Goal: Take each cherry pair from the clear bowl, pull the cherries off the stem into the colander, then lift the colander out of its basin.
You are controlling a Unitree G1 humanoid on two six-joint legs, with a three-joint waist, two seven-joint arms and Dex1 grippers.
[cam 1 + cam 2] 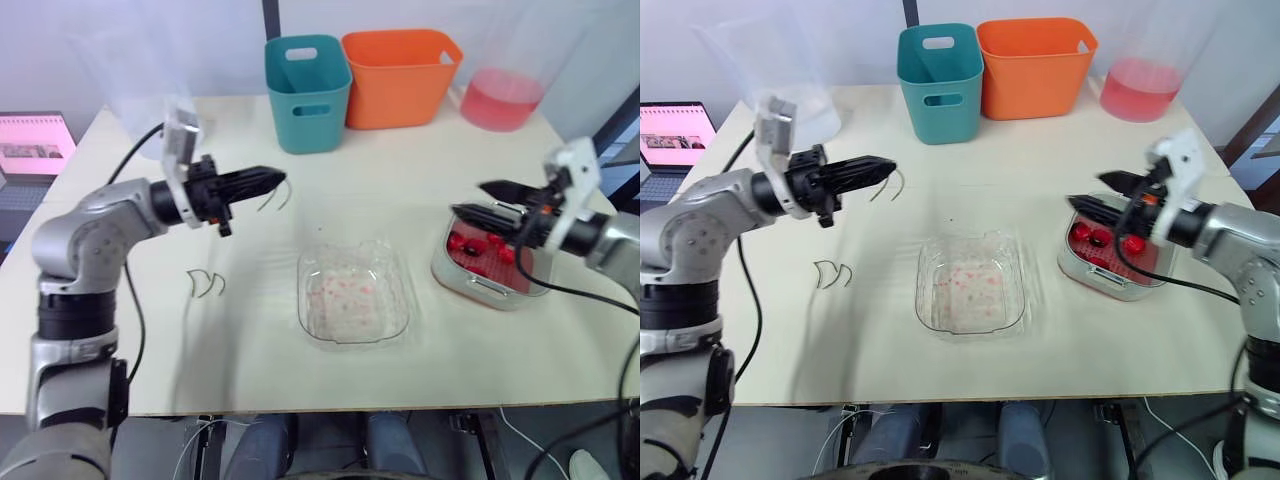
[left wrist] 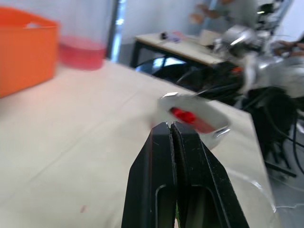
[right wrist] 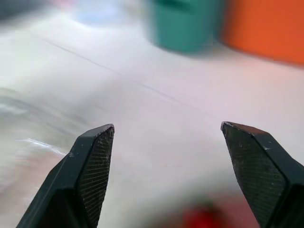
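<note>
Over the cream table (image 1: 250, 340), stem (image 1: 288, 193) in left pincer (image 1: 280, 177), ends downward.

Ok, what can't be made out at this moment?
- How many cherries lie in the colander: the open right gripper covers part of it in the eye views, and the left wrist view blurs it.
- The red specks in the clear bowl: too small to tell juice from bits.
- The stem in the shut left gripper: hidden behind the fingers in the left wrist view.

Head stereo overlooks table (image 1: 250, 370); left wrist faces colander (image 2: 211, 114).
</note>
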